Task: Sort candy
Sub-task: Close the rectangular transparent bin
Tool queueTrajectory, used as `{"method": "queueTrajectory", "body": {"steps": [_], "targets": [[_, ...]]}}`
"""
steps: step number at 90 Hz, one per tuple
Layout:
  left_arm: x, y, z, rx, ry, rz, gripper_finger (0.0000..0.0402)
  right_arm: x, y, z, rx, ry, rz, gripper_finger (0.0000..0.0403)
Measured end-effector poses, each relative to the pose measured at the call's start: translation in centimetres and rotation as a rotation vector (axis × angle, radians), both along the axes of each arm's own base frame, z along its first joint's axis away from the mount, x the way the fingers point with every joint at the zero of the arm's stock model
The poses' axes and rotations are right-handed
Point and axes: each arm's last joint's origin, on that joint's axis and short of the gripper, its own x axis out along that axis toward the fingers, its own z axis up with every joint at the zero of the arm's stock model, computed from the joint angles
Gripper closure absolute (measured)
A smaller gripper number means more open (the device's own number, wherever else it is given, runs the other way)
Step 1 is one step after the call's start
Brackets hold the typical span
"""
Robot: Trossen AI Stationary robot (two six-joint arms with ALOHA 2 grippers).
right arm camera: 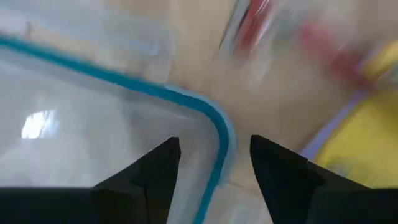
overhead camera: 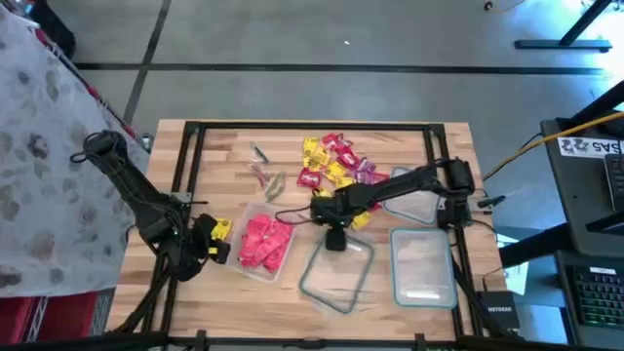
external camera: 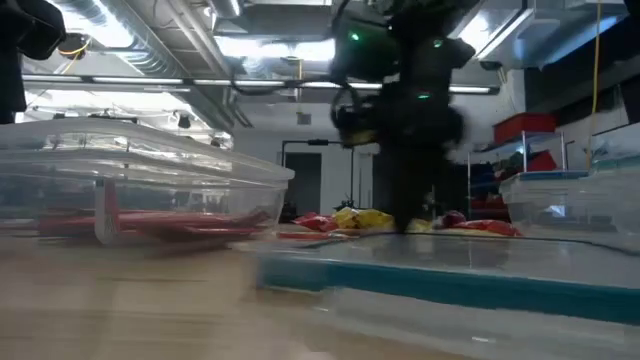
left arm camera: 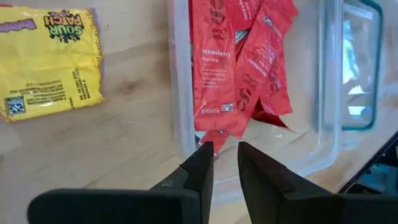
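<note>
Wooden worktop [overhead camera: 224, 156] seen from above. Mixed candy [overhead camera: 336, 161] lies piled near its far edge; red packets [overhead camera: 263, 242] fill a clear container. The right end effector [overhead camera: 334, 237] hangs open and empty over a teal-rimmed lid [overhead camera: 336, 273]. The left end effector [left arm camera: 225, 165], fingers slightly parted, holds nothing beside the red packets.

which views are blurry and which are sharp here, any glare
Right wrist view: motion-smeared, the teal-rimmed container and candy beyond streaked. Low view: near tabletop out of focus, ceiling lights glaring. Left wrist view: sharp, print on the red packets readable past the left end effector. High view: evenly lit.
</note>
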Motion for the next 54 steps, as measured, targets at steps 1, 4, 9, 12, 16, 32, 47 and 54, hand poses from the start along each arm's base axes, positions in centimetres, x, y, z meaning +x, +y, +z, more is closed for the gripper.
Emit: {"method": "queueTrajectory", "body": {"steps": [1, 4, 9, 12, 16, 32, 47, 54], "targets": [[0.0, 0.0, 0.0, -0.003, -0.001, 0.004, 0.0346, 0.1, -0.1, 0.1, -0.009, -0.010, -0.014, 0.0217], [0.0, 0.0, 0.0, -0.009, -0.002, 0.011, 0.0346, 0.5, -0.5, 0.3, -0.042, -0.032, -0.053, 0.0217], [0.0, 0.0, 0.0, -0.014, -0.009, 0.024, 0.0346, 1.0, -1.1, 0.9, -0.097, -0.048, -0.109, 0.0217], [0.0, 0.0, 0.0, -0.018, -0.014, 0.032, 0.0346, 1.3, -1.5, 1.4, -0.128, -0.054, -0.135, 0.0217], [0.1, 0.0, 0.1, -0.020, -0.019, 0.036, 0.0346, 1.6, -1.9, 2.3, -0.157, -0.064, -0.155, 0.0217], [0.1, -0.1, 0.1, -0.022, -0.033, 0.038, 0.0346, 1.3, -1.5, 7.2, -0.147, -0.083, -0.046, 0.0217], [0.2, 0.0, 0.2, -0.014, -0.070, 0.060, 0.0346, -2.9, -0.5, 6.5, -0.039, 0.027, -0.017, 0.0217], [0.6, -0.1, 0.6, 0.003, -0.166, 0.093, 0.0346, -5.0, -0.9, 5.8, 0.082, 0.074, -0.072, 0.0217]]}}
